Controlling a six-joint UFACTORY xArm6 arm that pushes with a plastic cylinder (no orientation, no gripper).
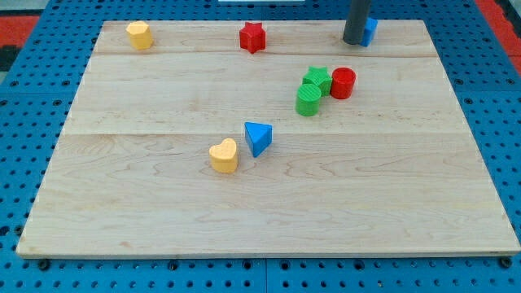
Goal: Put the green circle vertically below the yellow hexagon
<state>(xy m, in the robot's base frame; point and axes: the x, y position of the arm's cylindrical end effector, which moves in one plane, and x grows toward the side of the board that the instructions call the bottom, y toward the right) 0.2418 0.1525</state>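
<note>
The green circle (308, 100) lies right of the board's middle, touching a green star (317, 80) just above it. The yellow hexagon (139, 35) sits at the board's top left corner. My tip (353, 40) is at the view's top right, touching the left side of a blue block (369, 31) that it partly hides. The tip stands above and to the right of the green circle, well apart from it.
A red cylinder (343, 83) touches the green star's right side. A red star (253, 37) sits at top middle. A blue triangle (257, 137) and a yellow heart (224, 155) lie near the middle of the wooden board (163, 220).
</note>
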